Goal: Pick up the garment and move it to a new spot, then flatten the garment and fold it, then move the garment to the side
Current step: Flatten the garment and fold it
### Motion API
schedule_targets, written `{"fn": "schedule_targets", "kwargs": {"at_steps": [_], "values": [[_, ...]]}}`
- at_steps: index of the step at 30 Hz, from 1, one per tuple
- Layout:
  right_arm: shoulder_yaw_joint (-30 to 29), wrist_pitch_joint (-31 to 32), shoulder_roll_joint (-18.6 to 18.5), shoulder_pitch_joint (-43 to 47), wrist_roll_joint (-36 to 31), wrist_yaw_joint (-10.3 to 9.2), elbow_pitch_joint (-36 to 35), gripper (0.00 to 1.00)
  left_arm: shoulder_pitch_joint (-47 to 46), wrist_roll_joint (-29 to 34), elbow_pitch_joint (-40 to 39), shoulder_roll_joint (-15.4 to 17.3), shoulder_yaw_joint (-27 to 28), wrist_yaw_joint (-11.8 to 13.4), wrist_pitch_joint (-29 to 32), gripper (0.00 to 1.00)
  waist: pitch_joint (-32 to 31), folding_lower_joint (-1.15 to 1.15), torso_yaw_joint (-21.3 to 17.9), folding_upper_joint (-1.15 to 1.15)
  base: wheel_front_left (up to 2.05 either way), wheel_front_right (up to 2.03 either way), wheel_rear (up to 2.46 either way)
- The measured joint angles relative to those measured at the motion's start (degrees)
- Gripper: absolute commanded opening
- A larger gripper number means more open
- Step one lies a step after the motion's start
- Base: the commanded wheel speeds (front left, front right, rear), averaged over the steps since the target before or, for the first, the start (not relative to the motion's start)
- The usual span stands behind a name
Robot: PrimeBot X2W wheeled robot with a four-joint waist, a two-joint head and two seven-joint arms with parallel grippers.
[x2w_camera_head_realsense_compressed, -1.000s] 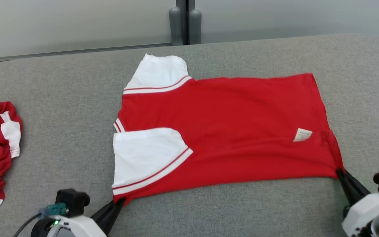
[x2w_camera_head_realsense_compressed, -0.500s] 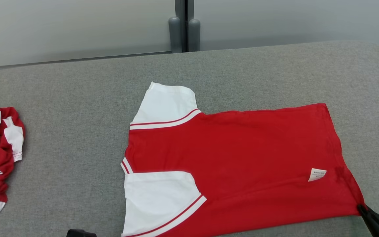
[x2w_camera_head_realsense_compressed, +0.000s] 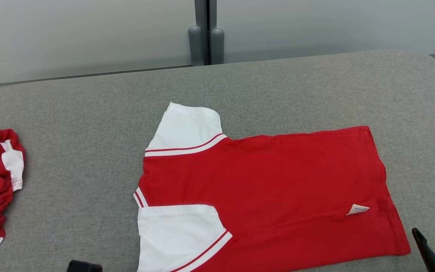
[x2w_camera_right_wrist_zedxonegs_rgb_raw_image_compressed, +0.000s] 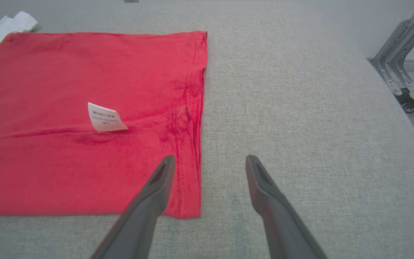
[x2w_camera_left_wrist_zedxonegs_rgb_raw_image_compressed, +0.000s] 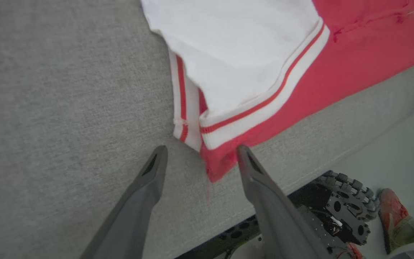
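The grey padded table [x2w_camera_head_realsense_compressed: 70, 105] carries the red-and-white garment [x2w_camera_head_realsense_compressed: 270, 181], lying flat at centre right. My right gripper [x2w_camera_head_realsense_compressed: 429, 228], at lower right, points up beside the hem, spread and empty. My left gripper [x2w_camera_left_wrist_zedxonegs_rgb_raw_image_compressed: 201, 148] gapes astride the sleeve corner.

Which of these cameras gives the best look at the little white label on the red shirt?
The right wrist view: the label sits close and large, its print lines visible though unreadable. In the head view it is a small white fleck near the hem of the shirt. The left wrist view faces the white sleeve.
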Motion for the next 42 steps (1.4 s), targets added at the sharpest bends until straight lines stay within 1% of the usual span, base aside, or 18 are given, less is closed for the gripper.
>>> {"fn": "schedule_targets", "kwargs": {"at_steps": [3, 5, 8, 11, 14, 16, 18, 22, 24, 28, 32, 37, 42], "values": [[-2.23, -0.14, 0.44, 0.27, -2.25, 0.0, -2.82, 1.0, -0.89, -0.01, -2.24, 1.49, 2.21, 0.63, 0.09, 1.0, 0.4, 0.0, -0.17, 0.0, 0.0, 0.0, 0.0], [-3.56, -0.96, 1.85, 0.1, -3.25, 0.0, -4.46, 1.0, -4.05, -0.73, -3.8, 1.71, 4.21, 0.41, -0.26, 1.0, 0.77, 0.0, -0.04, 0.0, 0.0, 0.0, 0.0], [-3.74, -1.53, 4.03, -0.98, -5.04, -0.01, -6.55, 1.0, -11.48, -2.19, -4.78, 1.87, 7.06, -1.04, 0.1, 1.0, 1.75, 0.0, 0.33, 0.0, 0.0, 0.0, 0.0], [-2.43, -1.52, 5.15, -3.54, -6.36, 0.0, -8.12, 1.0, -21.57, -3.68, -3.43, 1.47, 8.14, -2.99, 2.7, 1.0, 3.27, 0.0, 0.52, 0.0, 0.0, 0.0, 0.0], [-1.13, -1.19, 5.44, -6.82, -7.13, 0.0, -9.16, 1.0, -33.33, -4.13, 1.37, 0.3, 8.34, -4.48, 5.43, 1.0, 5.24, 0.0, 0.38, 0.0, 0.0, 0.0, 0.0], [0.16, -1.76, 5.47, -9.9, -8.95, 0.0, -9.53, 1.0, -40.58, -4.01, 6.17, -0.71, 7.67, -5.44, 7.38, 1.0, 6.73, 0.0, -0.02, 0.0, 0.0, 0.0, 0.0], [1.72, -2.45, 6.01, -12.82, -10.39, 0.0, -9.24, 1.0, -46.75, -3.46, 11.78, -1.98, 6.59, -5.55, 9.82, 1.0, 8.25, 0.0, -0.7, 0.0, 0.0, 0.0, 0.0], [4.8, -4.59, 8.37, -16.8, -10.99, 0.0, -7.09, 1.0, -57.39, -1.21, 22.67, -3.85, 4.33, -5.52, 13.76, 1.0, 11.35, 0.0, -2.51, 0.0, 0.0, 0.0, 0.0], [5.37, -5.73, 8.86, -18.2, -11.49, 0.0, -5.39, 1.0, -61.3, 0.09, 27.51, -4.28, 2.43, -6.13, 16.13, 1.0, 12.85, 0.0, -3.65, 0.0, 0.0, 0.0, 0.0], [6.09, -8.29, 9.81, -20.01, -11.54, 0.0, -2.31, 1.0, -67.41, 2.32, 34.85, -5.03, -0.08, -8.06, 18.53, 1.0, 15.47, 0.0, -6.21, 0.0, 0.0, 0.0, 0.0], [7.22, -10.28, 10.93, -21.45, -11.43, 0.0, 0.11, 1.0, -70.67, 3.6, 40.95, -5.09, -1.83, -9.09, 20.12, 1.0, 17.49, 0.0, -8.96, 0.0, 0.0, 0.0, 0.0], [8.2, -12.23, 11.35, -22.79, -10.83, 0.0, 2.7, 1.0, -72.28, 4.89, 45.53, -5.06, -3.55, -10.12, 21.01, 1.0, 19.28, 0.0, -11.78, 0.0, 0.0, 0.0, 0.0], [8.62, -13.33, 11.5, -23.85, -10.29, 0.0, 4.47, 1.0, -73.33, 5.36, 48.37, -4.89, -4.48, -11.06, 20.48, 1.0, 20.17, 0.0, -13.22, 0.0, 0.0, 0.0, 0.0]]}}
